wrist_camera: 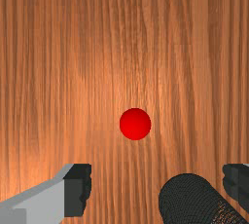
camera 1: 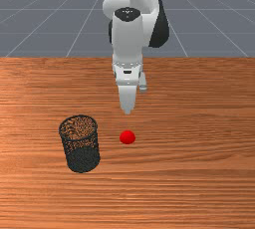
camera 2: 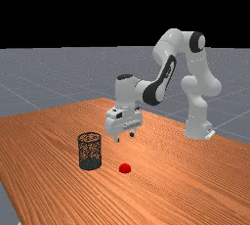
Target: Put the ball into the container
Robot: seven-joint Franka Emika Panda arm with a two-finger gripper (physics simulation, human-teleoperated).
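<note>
Orange-brown wood table runs past the front view's left & right borders, w/ its edge on the arm side straight across; grey floor beyond. Red ball sits on the wood, well in from that edge, nothing touching it. Strip of wood btwn ball & container, so they're near but apart. Container = dark mesh cylinder, upright, round rim up, on the front view's left of the ball. More wood all round both; on the ball's other side, open room reaches to the front view's right border.

Gripper hangs above the table, pointing down, tips off the wood & higher than the ball. Far view: tips sit over wood btwn the ball & the arm's base, w/ the container off toward that view's left. Wrist view: gripper has fingers spread wide, gap much wider than the ball looks, no grip on anything. Ball's out ahead of the line btwn the tips, clear of both. Container wall shows btwn the fingers, closer to one, lower down than the tips. Arm bends up & over from its base, well above the wood; black backdrop over the grey floor.
</note>
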